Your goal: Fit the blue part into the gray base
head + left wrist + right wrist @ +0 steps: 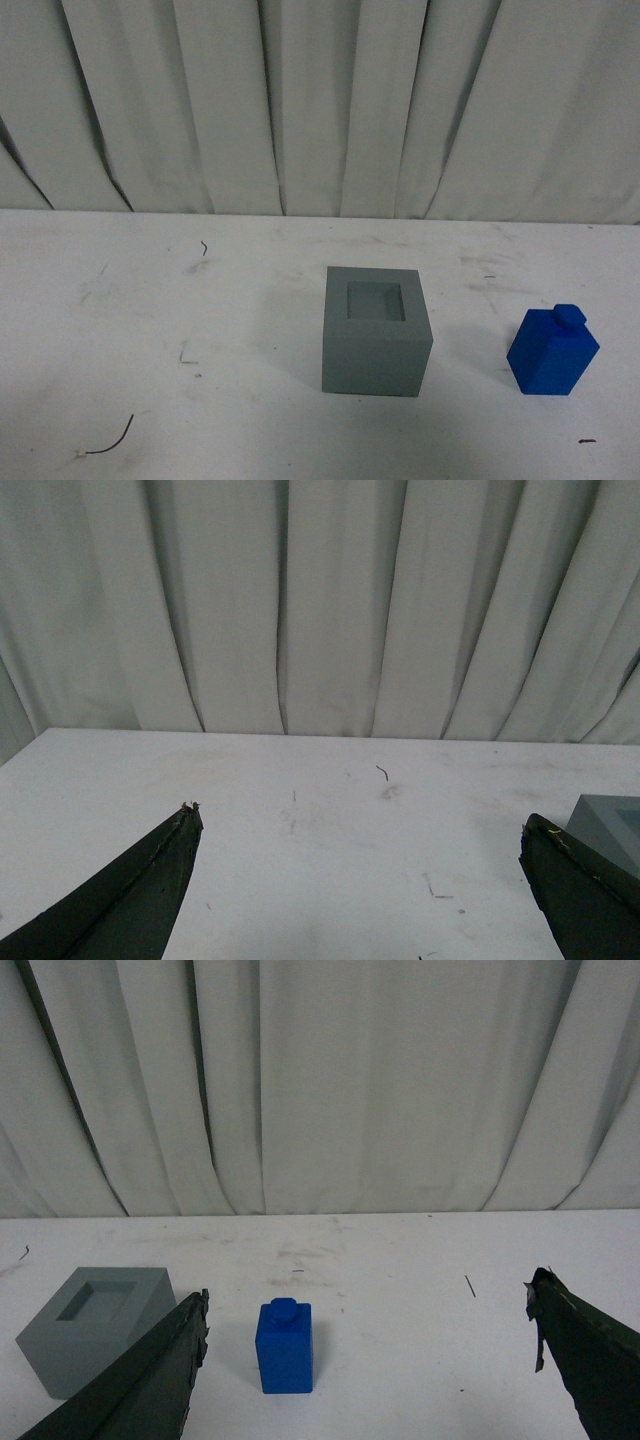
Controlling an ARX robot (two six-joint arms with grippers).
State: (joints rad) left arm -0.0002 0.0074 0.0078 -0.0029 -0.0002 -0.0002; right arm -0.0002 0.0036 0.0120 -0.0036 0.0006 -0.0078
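The gray base (pixel 377 332) stands on the white table near the middle, its square recess facing up and empty. The blue part (pixel 552 350) stands upright to its right, apart from it, knob on top. Neither arm shows in the front view. My right gripper (pixel 368 1305) is open and empty; the blue part (pixel 285 1347) stands ahead of it, nearer one finger, with the gray base (pixel 95 1328) beyond that finger. My left gripper (pixel 358 818) is open and empty over bare table; a corner of the gray base (pixel 610 830) shows behind one finger.
The white table (pixel 150 300) is scuffed, with a few small dark threads (pixel 108 443) lying on it. A pleated white curtain (pixel 320 100) hangs right behind the table's far edge.
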